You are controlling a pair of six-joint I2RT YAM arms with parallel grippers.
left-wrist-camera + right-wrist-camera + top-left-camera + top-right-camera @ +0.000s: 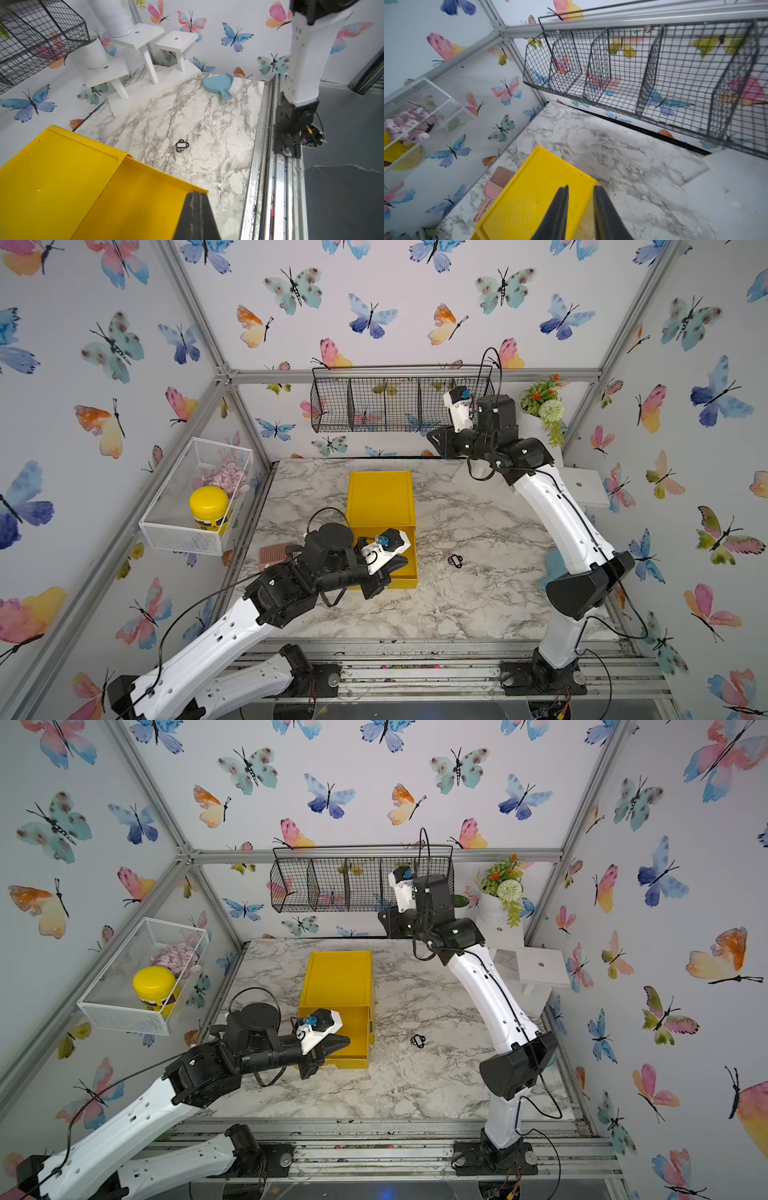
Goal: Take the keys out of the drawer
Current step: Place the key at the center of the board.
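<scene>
One black-tagged bunch of keys (455,561) lay on the marble at three o'clock of the open drawer (405,584). Your left gripper (196,194) hung over that drawer, jaws pressed together on nothing I could see; your right gripper (581,187) sat slightly spread at twelve o'clock. I judged you'd do best spreading the left jaws before dipping in, then straddling a tag squarely

Right end effector (580,189) jaws apart above yellow drawer unit (533,193).
</scene>
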